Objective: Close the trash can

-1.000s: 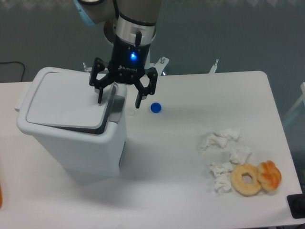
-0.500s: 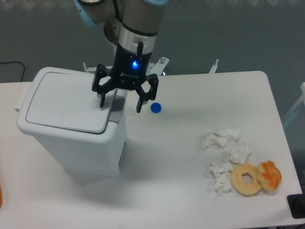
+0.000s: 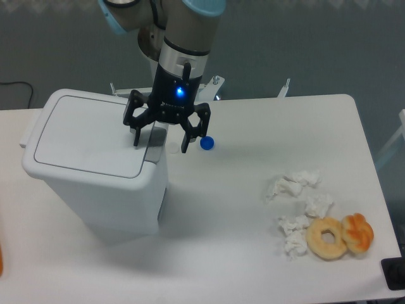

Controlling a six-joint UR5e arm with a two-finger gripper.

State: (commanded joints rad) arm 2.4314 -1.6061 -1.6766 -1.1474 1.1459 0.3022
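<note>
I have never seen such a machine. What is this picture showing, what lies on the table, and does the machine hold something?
This is one robot arm, seen from a fixed camera looking down at a white table. At its end is a gripper with two black fingers, spread open and holding nothing. It hangs over the right edge of a big white trash can, whose flat lid lies down, closed. Also on the table: a small blue cap, crumpled white tissues, a donut and an orange pastry beside it.

orange object [image 3: 1,261] cut off left, unidentifiable
</note>
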